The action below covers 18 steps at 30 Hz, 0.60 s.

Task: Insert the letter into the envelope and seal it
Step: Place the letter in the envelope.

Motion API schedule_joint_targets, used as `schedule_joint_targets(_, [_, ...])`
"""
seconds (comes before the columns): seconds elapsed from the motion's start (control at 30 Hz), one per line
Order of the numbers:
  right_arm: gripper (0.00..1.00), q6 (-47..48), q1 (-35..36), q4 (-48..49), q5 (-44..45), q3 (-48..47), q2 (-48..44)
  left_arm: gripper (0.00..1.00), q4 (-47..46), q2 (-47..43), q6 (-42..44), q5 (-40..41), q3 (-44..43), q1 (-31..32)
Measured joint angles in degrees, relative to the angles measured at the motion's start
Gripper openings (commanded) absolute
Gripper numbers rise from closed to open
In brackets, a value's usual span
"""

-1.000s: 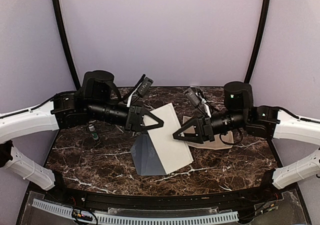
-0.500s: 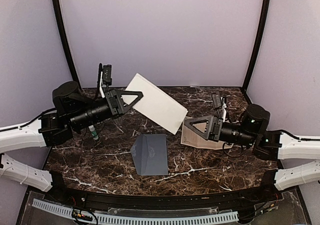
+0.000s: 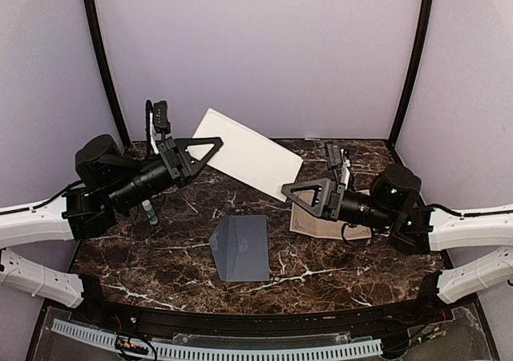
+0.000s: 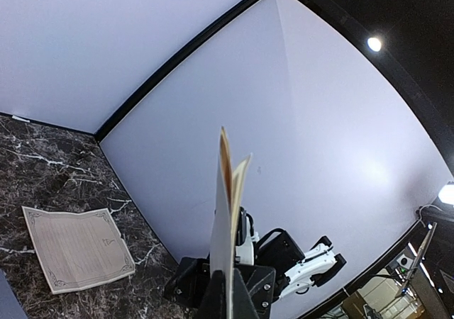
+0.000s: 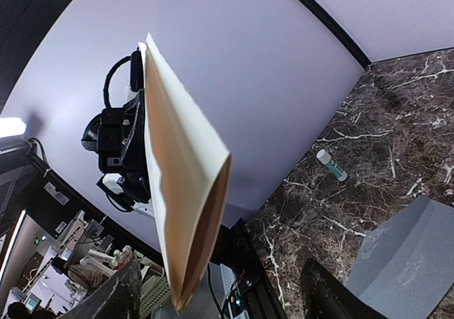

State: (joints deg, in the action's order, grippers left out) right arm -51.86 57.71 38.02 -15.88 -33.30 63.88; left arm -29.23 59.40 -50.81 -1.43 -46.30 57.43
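The grey-blue envelope (image 3: 240,247) (image 5: 404,255) lies flat at the table's middle, its pointed flap to the left. The cream bordered letter (image 3: 317,223) (image 4: 74,248) lies flat to its right, partly under my right arm. My left gripper (image 3: 213,146) (image 4: 227,298) is shut on a corner of a white folded paper (image 3: 248,159) (image 4: 225,213) (image 5: 181,191), tan inside, held slanting in the air. Its lower end gapes between the jaws of my right gripper (image 3: 287,191) (image 5: 220,298), which stand open and apart from it.
A glue stick (image 3: 150,212) (image 5: 331,164) lies on the dark marble table (image 3: 160,257) at the left, below my left arm. Black curved posts (image 3: 100,56) and purple walls close in the back and sides.
The white paper has left the envelope, lifted up and back by my left gripper. My right gripper opened wider, drew back, then rose left to the paper's lower end.
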Motion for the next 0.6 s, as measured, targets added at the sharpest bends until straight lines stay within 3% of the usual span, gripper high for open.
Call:
schedule_joint_targets(0.23, [0.55,0.26,0.04,3.30,-1.51,-3.32,2.60,0.00,-1.66,0.00,-0.98,-1.42,0.66,0.00])
schedule_joint_targets(0.43, [0.23,0.37,0.04,5.57,-0.98,-3.98,2.82,0.00,-2.64,0.00,-2.25,-2.47,2.16,0.00])
schedule_joint_targets(0.53, [0.00,0.07,0.04,6.21,-0.76,-3.98,2.82,0.00,-2.69,0.00,-2.86,-2.73,3.08,0.00])
schedule_joint_targets(0.6, [0.00,-0.17,0.07,6.62,-0.57,-3.98,2.82,0.03,-2.60,0.00,-3.26,-3.17,3.43,0.00])
